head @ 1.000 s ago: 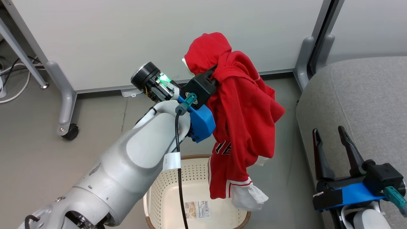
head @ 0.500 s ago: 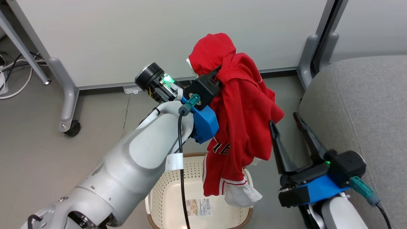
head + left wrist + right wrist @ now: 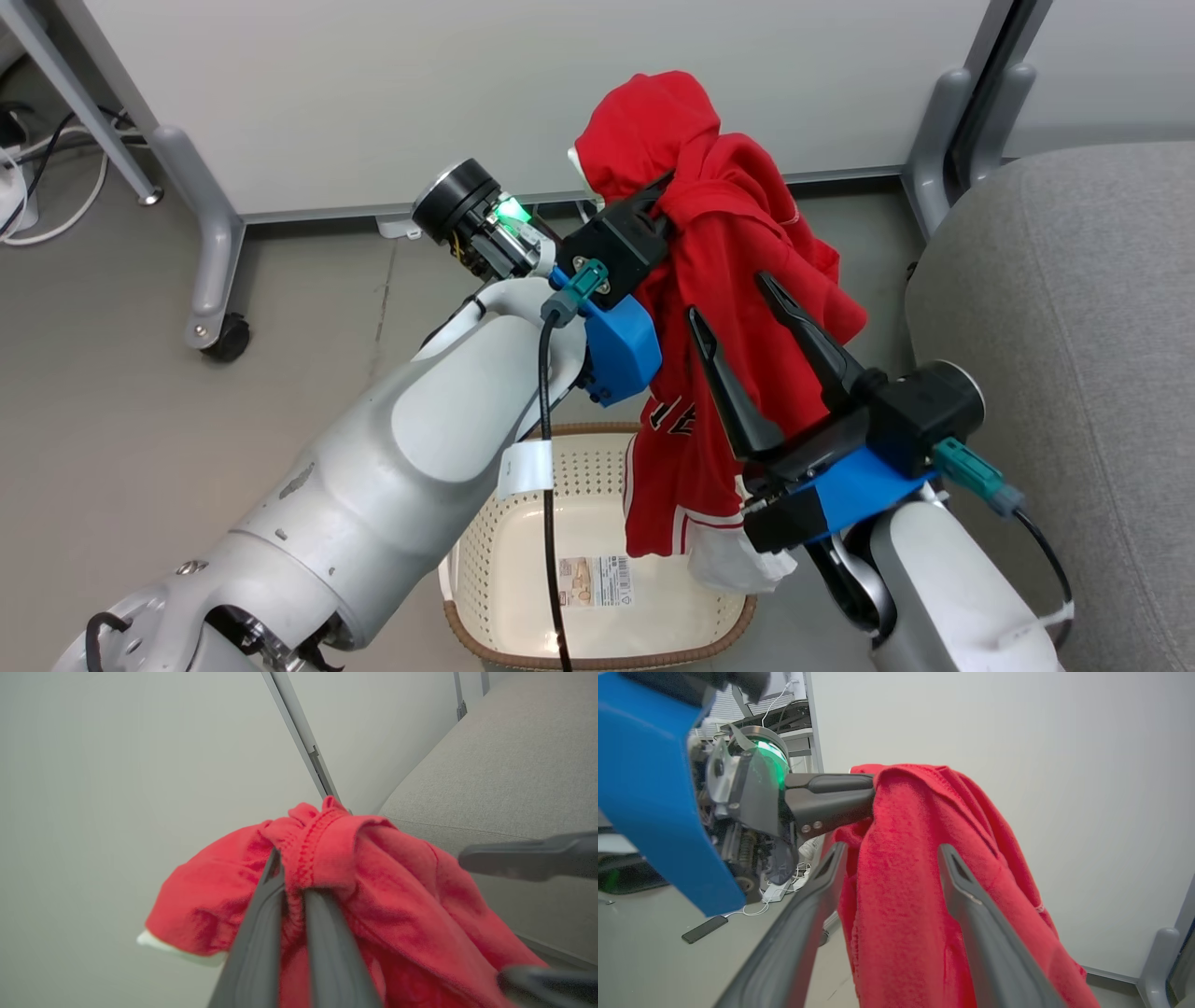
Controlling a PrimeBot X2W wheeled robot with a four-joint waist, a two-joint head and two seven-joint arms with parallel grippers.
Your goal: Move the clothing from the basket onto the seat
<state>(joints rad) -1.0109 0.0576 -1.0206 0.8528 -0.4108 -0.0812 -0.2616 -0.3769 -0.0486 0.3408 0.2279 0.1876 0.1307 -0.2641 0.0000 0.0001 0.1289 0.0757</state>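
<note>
Clothing (image 3: 738, 261) is seen hanging clear above the basket (image 3: 583, 481), gathered at its top between the fingers of the left gripper (image 3: 296, 877), which are pressed almost together on a bunched red seam. In the head view those fingertips are swallowed by the folds and cannot be made out. The right gripper (image 3: 726, 295) is held spread wide, one finger set on either side of the hanging cloth in the right wrist view. Nothing is gripped by it, and whether the fabric is touched cannot be told. The black-and-white lettering (image 3: 674, 417) is mostly lost in a crease, so no word can be read. A white cuff (image 3: 724, 565) at the lowest end is partly covered by the right gripper's blue mount (image 3: 840, 490) and is seen against the basket's right rim. Part of the basket is hidden behind the left forearm (image 3: 420, 485) and its near rim is just inside the bottom edge of the head view. A printed label (image 3: 596, 581) is seen on its floor, beside a black cable (image 3: 549, 523). The seat (image 3: 1074, 308) lies to the right, apart from the clothing and cut off by the frame edge.
</note>
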